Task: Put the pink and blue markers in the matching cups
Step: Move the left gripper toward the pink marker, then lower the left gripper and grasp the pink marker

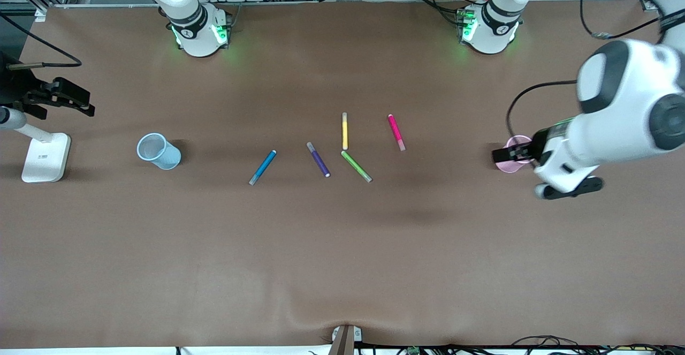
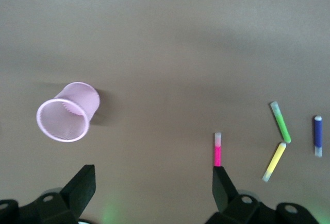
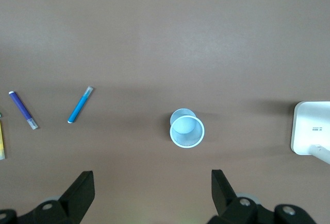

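The pink marker (image 1: 396, 131) and the blue marker (image 1: 263, 167) lie flat mid-table among other markers. The pale blue cup (image 1: 158, 151) stands upright toward the right arm's end. The pink cup (image 1: 512, 157) stands toward the left arm's end, partly covered by the left arm's hand in the front view. My left gripper (image 2: 153, 171) hangs open and empty high over bare table between the pink cup (image 2: 69, 112) and the pink marker (image 2: 217, 149). My right gripper (image 3: 152, 175) is open and empty, high above the table beside the blue cup (image 3: 186, 129), with the blue marker (image 3: 80, 105) off to one side.
A purple marker (image 1: 318, 159), a yellow marker (image 1: 344, 130) and a green marker (image 1: 356, 166) lie between the blue and pink ones. A white stand (image 1: 45, 157) with a white stem sits at the right arm's end of the table.
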`<state>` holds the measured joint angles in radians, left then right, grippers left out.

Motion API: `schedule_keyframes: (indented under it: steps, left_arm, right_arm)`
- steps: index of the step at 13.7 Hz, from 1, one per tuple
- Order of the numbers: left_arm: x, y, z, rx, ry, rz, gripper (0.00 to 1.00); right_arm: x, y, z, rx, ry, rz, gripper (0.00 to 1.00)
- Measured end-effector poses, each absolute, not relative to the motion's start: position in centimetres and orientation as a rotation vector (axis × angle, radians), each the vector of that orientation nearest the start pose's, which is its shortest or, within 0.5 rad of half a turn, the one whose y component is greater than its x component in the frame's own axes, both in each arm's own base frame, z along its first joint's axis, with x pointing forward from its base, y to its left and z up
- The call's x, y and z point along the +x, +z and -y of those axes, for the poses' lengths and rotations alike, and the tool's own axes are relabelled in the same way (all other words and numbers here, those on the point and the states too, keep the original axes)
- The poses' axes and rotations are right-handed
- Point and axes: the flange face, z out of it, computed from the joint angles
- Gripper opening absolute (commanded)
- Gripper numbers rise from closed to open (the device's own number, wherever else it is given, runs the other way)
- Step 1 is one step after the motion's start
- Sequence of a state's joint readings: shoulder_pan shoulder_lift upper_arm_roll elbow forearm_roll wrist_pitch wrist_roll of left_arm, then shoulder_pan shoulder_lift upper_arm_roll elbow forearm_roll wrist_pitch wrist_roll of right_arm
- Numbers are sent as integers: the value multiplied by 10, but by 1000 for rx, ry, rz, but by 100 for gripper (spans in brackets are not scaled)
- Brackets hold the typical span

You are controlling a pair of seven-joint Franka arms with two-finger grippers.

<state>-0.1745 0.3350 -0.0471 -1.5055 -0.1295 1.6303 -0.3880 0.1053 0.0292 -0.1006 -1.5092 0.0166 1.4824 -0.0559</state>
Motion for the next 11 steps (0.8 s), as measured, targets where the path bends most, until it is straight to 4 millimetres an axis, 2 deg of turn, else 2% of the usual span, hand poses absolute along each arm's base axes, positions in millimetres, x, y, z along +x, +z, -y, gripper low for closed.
schedule_keyframes:
  steps: [7,9,11]
  left_arm:
    - [615,415,201,-3120,487,339,100]
    - [610,392,220,-3091,541,354,100]
    - [605,362,240,-3062,604,349,100]
  right_arm:
    - [557,629,-15,-3099,70,115,100]
    - [557,629,-19,-3096,70,127,100]
    - [557,629,-26,-3093,70,146,100]
